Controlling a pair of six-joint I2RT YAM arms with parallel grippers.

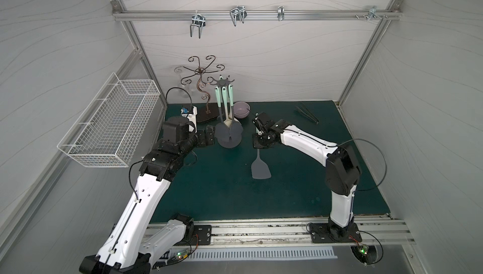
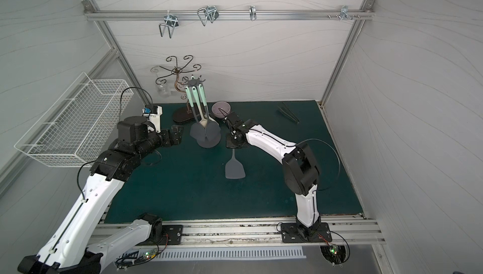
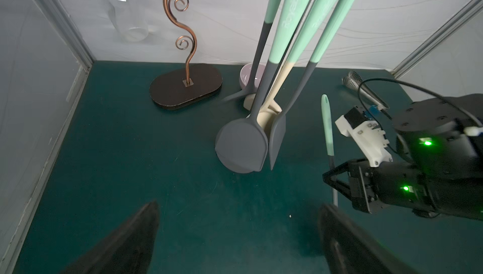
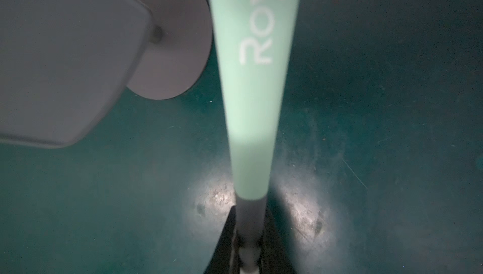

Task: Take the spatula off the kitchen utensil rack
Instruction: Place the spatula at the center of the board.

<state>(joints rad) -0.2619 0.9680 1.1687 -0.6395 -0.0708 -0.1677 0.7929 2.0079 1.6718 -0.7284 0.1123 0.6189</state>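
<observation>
The kitchen utensil rack (image 1: 229,140) (image 2: 206,142) is a dark-grey stand with a round base, and several mint-handled utensils (image 3: 287,37) hang from its star top (image 1: 224,81). To its right the spatula (image 1: 260,166) (image 2: 234,168) stands clear of the rack, held about upright with its grey blade down and mint handle (image 3: 328,126) (image 4: 251,102) up. My right gripper (image 1: 257,139) (image 2: 232,140) (image 4: 249,233) is shut on its grey neck. My left gripper (image 1: 209,138) (image 2: 176,135) (image 3: 239,208) is open just left of the rack's base, with nothing between its fingers.
A brown curly-wire stand (image 1: 206,113) with a hanging glass (image 3: 125,11) stands behind the rack, beside a purple bowl (image 1: 241,110). Dark tongs (image 1: 307,113) lie at the back right. A white wire basket (image 1: 112,126) hangs on the left wall. Hooks (image 1: 196,24) sit on the back rail.
</observation>
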